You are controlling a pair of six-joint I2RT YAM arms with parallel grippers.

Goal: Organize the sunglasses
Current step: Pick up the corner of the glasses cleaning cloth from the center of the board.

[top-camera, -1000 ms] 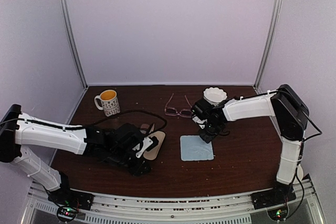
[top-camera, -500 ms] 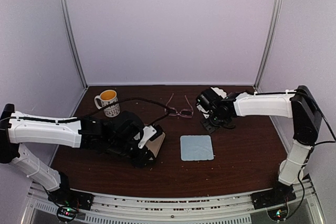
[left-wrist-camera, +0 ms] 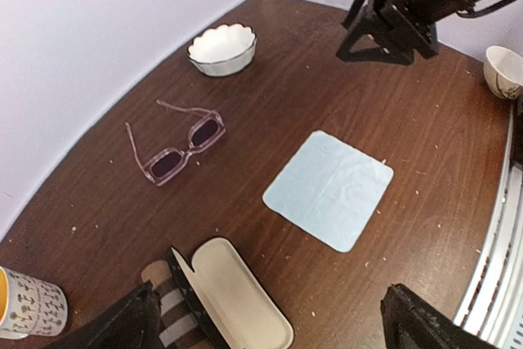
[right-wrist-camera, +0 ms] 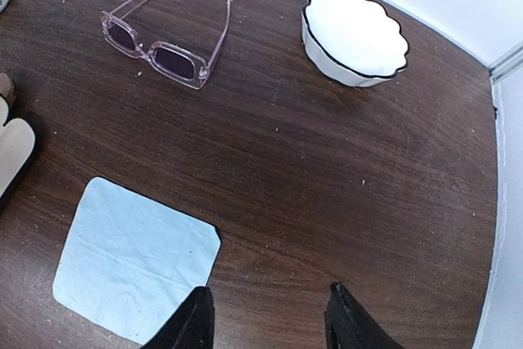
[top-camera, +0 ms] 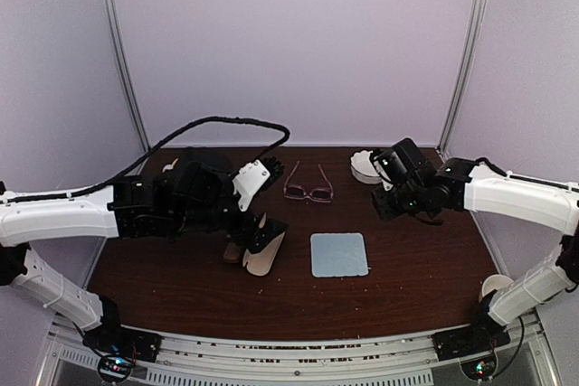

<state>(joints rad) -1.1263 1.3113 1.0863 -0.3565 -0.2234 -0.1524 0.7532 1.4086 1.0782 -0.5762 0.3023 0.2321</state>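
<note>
The pink-framed sunglasses [top-camera: 308, 189] [left-wrist-camera: 176, 153] [right-wrist-camera: 159, 51] lie on the brown table, arms unfolded and pointing at the back wall. My left gripper [top-camera: 256, 228] [left-wrist-camera: 270, 328] hovers wide open above an open black case with a cream lining [top-camera: 261, 258] [left-wrist-camera: 241, 296], which rests beside a tan striped case [left-wrist-camera: 167, 316]. It holds nothing. My right gripper [top-camera: 391, 205] [right-wrist-camera: 270, 328] hangs open and empty over bare wood, right of a light blue cloth [top-camera: 339, 254] [right-wrist-camera: 135, 259]. Both grippers are well clear of the sunglasses.
A white scalloped bowl [top-camera: 366, 165] [right-wrist-camera: 355, 34] stands at the back right, close to the right wrist. A patterned mug [left-wrist-camera: 24, 304] is at the left. A small cup [top-camera: 496, 287] sits at the table's right edge. The left arm's cable [top-camera: 217, 121] loops high.
Both arms have lifted off the table. The left gripper rose from the cases and opened wide; the right gripper opened and drew back to the right, away from the cloth.
</note>
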